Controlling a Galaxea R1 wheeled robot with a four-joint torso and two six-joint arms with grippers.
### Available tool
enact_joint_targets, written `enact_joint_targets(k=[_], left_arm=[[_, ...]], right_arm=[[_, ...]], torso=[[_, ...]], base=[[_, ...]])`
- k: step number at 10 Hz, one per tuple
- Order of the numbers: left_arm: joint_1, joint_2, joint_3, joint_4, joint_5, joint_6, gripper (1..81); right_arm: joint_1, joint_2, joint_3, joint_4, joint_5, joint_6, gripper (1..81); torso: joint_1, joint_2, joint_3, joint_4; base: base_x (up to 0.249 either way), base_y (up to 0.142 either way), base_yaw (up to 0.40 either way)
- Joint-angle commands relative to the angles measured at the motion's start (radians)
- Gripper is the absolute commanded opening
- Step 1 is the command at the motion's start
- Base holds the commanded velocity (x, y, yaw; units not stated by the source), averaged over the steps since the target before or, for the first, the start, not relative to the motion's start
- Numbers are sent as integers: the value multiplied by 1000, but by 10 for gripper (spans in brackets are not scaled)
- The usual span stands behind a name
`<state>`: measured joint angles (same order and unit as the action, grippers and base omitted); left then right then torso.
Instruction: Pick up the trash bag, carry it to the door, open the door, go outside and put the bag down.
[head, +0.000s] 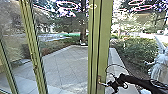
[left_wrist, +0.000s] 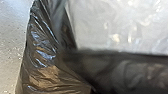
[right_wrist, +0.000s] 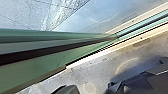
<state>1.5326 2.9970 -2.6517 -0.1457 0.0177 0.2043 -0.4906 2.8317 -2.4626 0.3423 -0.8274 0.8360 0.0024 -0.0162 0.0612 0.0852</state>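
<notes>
In the head view my right gripper reaches in from the right, right beside the metal handle on the green door frame; whether it touches the handle I cannot tell. Black glossy plastic of the trash bag shows large in the left wrist view, with a dark band and a pale, shiny area alongside. The right wrist view looks down along the green frame to the sill and floor.
Beyond the glass lies a paved terrace with a low pale border, a tree trunk and bushes. Another green upright stands at the left.
</notes>
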Motion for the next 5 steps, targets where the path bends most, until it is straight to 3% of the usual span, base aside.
enact_joint_targets(k=[1,3,5], left_arm=[[-61,-1,4,-2,53,-3,10],[-61,-1,4,-2,51,-3,10],[-61,-1,2,-2,53,-3,10]], right_arm=[[71,89,21,-38,-81,5,811],[42,143,-33,-80,-81,5,811],[0,151,-58,-78,-64,2,811]], torso=[[0,0,0,0],[-1,0,0,0],[-1,0,0,0]], base=[[0,0,0],[0,0,0],[0,0,0]])
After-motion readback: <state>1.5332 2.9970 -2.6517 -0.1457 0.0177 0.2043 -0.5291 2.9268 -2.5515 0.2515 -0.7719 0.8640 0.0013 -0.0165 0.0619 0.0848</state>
